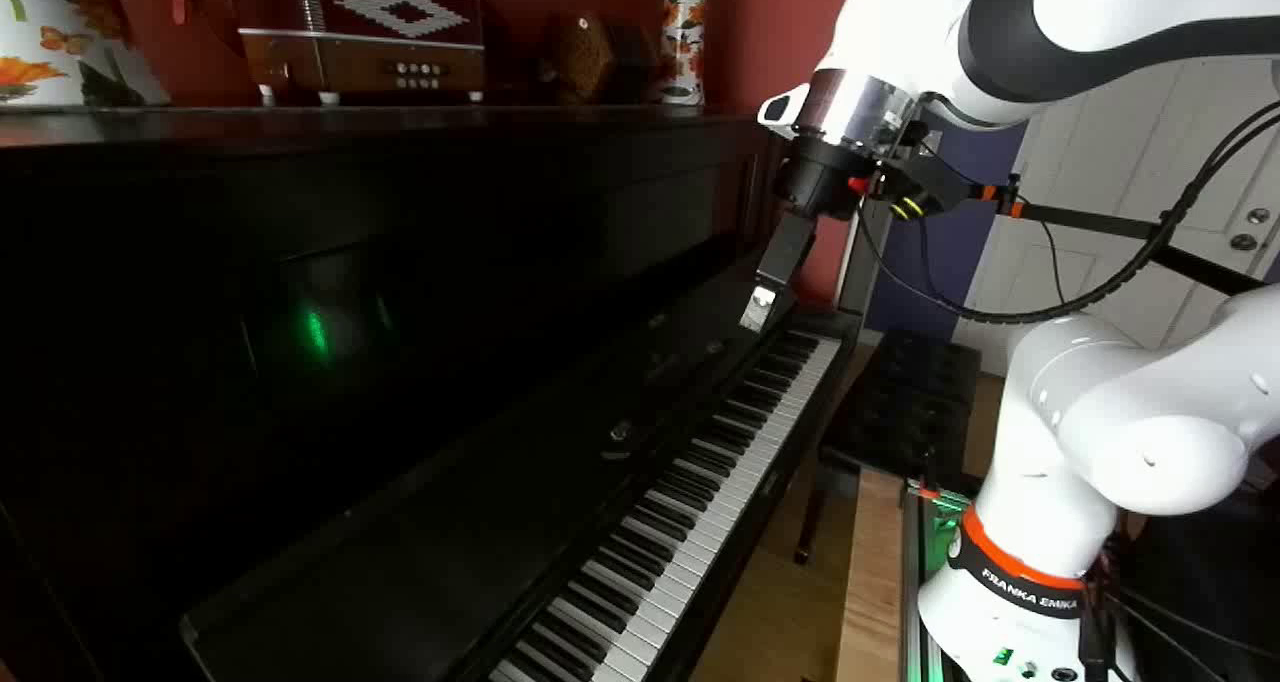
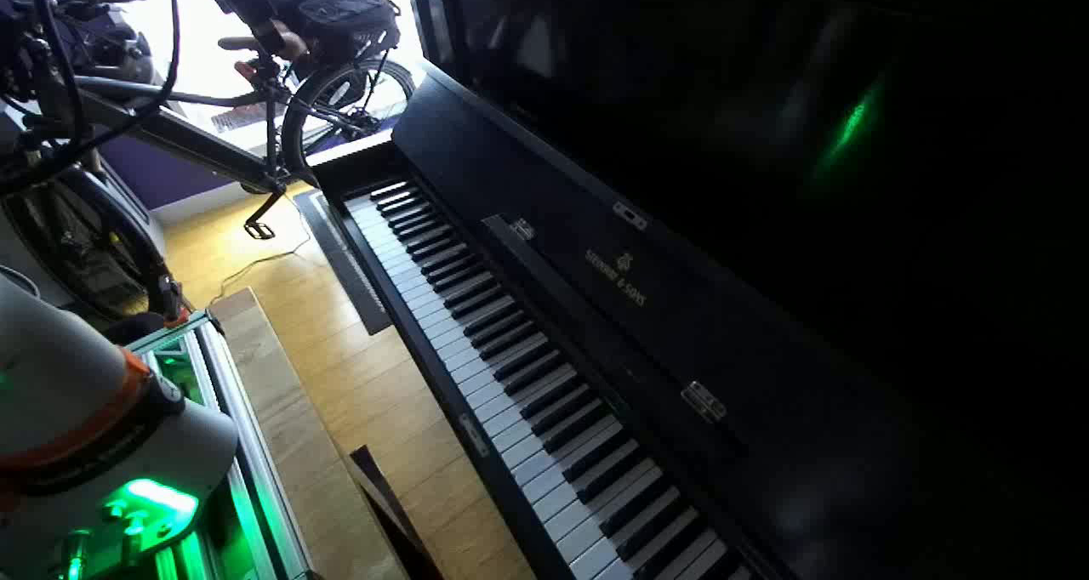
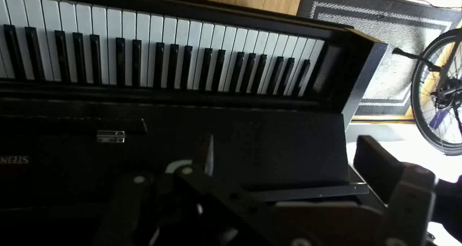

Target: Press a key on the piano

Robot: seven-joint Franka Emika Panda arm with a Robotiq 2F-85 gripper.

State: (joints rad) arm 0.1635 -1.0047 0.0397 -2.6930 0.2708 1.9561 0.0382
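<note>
The glossy black piano (image 1: pixel 430 522) fills much of both exterior views (image 2: pixel 681 299), with its lid folded open. Its row of white and black keys (image 1: pixel 700 522) is uncovered in both exterior views (image 2: pixel 476 333). In the wrist view the keys (image 3: pixel 162 55) run along the top, ending at the right. My gripper (image 1: pixel 762 307) hangs tilted downward above the far end of the keyboard in an exterior view, apart from the keys. In the wrist view its two dark fingers (image 3: pixel 290 154) stand wide apart over the black lid, with nothing between them. The gripper is at the top left in the other exterior view.
An accordion (image 1: pixel 400 32), a wooden box-like object (image 1: pixel 600 57) and a flowered cylinder (image 1: pixel 684 32) stand on the piano top. A black bench (image 1: pixel 900 392) stands by the keyboard's far end. A bicycle (image 2: pixel 340 112) stands past an end of the piano.
</note>
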